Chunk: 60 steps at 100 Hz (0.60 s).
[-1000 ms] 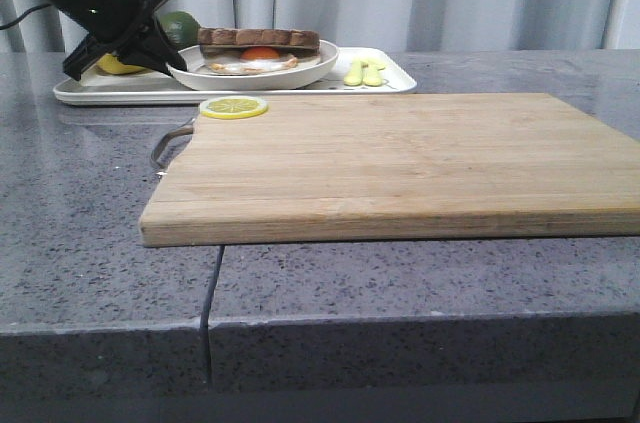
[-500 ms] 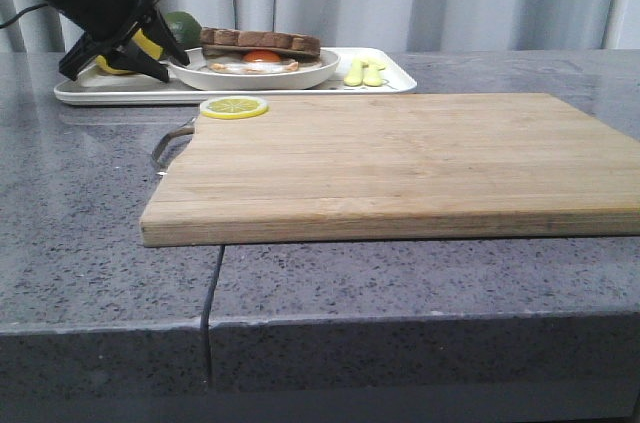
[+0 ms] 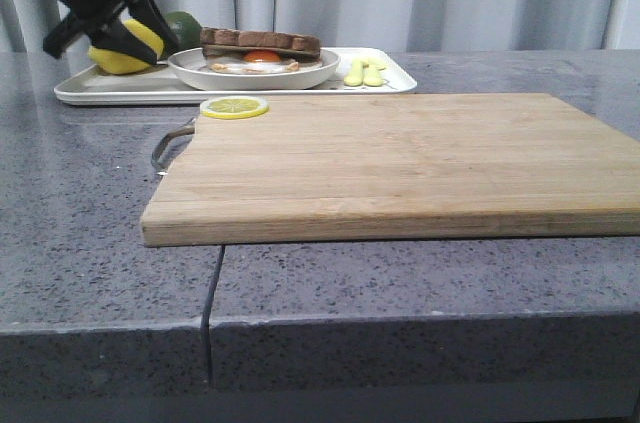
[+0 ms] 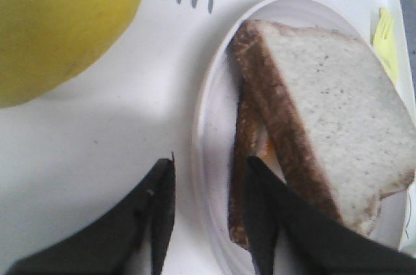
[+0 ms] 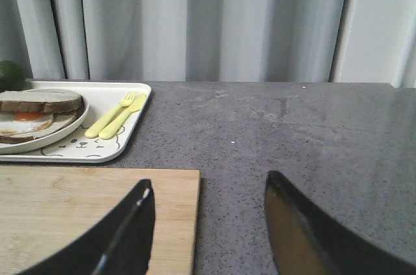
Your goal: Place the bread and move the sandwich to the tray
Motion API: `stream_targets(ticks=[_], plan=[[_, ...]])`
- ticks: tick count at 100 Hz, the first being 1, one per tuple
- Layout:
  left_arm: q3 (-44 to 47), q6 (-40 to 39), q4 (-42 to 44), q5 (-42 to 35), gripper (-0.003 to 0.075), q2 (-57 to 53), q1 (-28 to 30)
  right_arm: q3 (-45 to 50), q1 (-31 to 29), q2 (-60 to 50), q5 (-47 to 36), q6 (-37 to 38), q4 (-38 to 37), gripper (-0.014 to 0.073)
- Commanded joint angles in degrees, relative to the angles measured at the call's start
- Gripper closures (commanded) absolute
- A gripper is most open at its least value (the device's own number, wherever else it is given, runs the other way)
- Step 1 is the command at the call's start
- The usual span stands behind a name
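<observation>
My left gripper (image 4: 208, 213) hangs with its two black fingers (image 4: 159, 207) spread apart and nothing between them, raised clear of the tray (image 4: 97, 138). Directly under the gap lies the near rim of the round white plate (image 4: 211, 132), one finger over bare tray and the other over the plate's edge. Just past that finger sits the sandwich (image 4: 312, 125): a pale top slice with a dark brown crust, a second crusted slice beneath it, and a sliver of orange showing between them. The plate rests inside the tray, so the sandwich is on the tray. On the other side of my gripper, a little farther off, a yellow lemon (image 4: 58, 21) lies on the tray, and a pale yellow fork (image 4: 385, 34) lies beyond the sandwich. My right gripper (image 5: 208, 223) is also spread wide and empty, over the far corner of the wooden cutting board (image 5: 84, 213) and the grey counter (image 5: 292, 125). On the board's far left corner lies a lemon slice (image 3: 233, 106).
</observation>
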Motion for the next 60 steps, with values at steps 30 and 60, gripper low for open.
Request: stream_targets(ticks=[30,60], plan=[[-11.4,0.5,-1.1,10.1,0.0488,-9.4,0.2,-1.6,-0.5,0.0,-5.8,-0.2,-0.4,0.0198],[-11.9,1.4,2.4,12.0,0.0488,-20.8,0.2,-1.6,-0.5,0.0,-6.0,-0.2,-0.4,0.0198]])
